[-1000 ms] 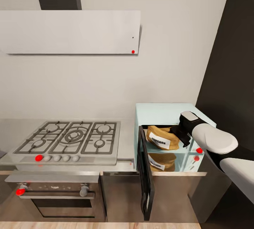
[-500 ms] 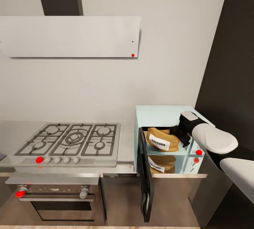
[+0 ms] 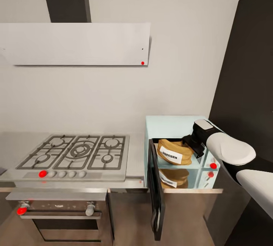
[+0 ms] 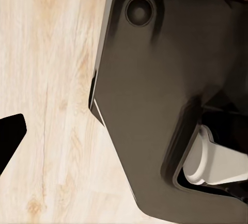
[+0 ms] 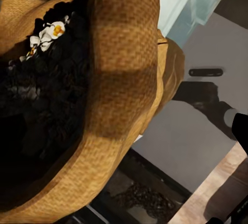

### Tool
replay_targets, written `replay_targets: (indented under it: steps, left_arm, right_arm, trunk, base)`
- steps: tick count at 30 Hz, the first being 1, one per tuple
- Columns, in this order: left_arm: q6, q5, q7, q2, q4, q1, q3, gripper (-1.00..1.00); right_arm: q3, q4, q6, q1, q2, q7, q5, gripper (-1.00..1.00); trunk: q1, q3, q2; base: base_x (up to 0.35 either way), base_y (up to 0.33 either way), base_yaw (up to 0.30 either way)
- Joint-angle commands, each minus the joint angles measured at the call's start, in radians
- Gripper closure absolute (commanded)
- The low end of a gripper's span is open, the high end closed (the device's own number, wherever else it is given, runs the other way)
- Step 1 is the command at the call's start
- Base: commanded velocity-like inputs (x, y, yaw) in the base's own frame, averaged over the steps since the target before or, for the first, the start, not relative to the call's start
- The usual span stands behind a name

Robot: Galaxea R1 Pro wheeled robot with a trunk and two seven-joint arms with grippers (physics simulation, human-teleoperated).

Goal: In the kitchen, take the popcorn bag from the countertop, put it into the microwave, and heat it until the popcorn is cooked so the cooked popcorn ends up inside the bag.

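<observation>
On the grey countertop [image 3: 136, 155] of the kitchen stands the pale blue microwave [image 3: 167, 124], its dark glass door [image 3: 155, 196] swung open toward me. Inside lies the tan popcorn bag [image 3: 173, 154], tilted, white label facing out, mirrored in the glossy floor below it. My right gripper [image 3: 190, 142] is at the bag's upper right rim, inside the opening. Close up, the woven bag [image 5: 124, 79] has a dark inside with a few white popcorn bits [image 5: 49, 30]; one black fingertip [image 5: 242, 129] stands off from the bag's side, so the jaws look open. A left fingertip [image 4: 9, 136] hangs over wooden floor.
A steel gas hob [image 3: 76, 151] lies left of the microwave, an oven [image 3: 57, 215] beneath it and a white slanted hood [image 3: 76, 43] above. A tall dark cabinet [image 3: 246, 68] rises right of the microwave. My dark base [image 4: 155, 105] stands under the left arm.
The whole picture has slid down a little, so the camera has moved. The bag sits slightly lower against the right gripper, which keeps its place in the picture.
</observation>
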Motion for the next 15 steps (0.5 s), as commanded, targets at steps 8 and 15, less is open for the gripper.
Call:
replay_targets:
  steps: [8,15]
  left_arm:
    - [0.006,0.000,0.000,0.000,-0.002,0.000,0.004,-1.00]
    - [0.006,0.000,0.000,0.000,-0.002,0.000,0.004,-1.00]
  right_arm:
    - [0.008,-0.001,0.008,0.000,0.000,0.009,-0.010,-1.00]
    - [0.008,-0.001,0.008,0.000,0.000,0.009,-0.010,-1.00]
  trunk:
    - [0.000,0.013,-0.001]
    - [0.000,0.024,-0.001]
  base:
    - [0.000,0.000,0.000]
    - [0.000,0.000,0.000]
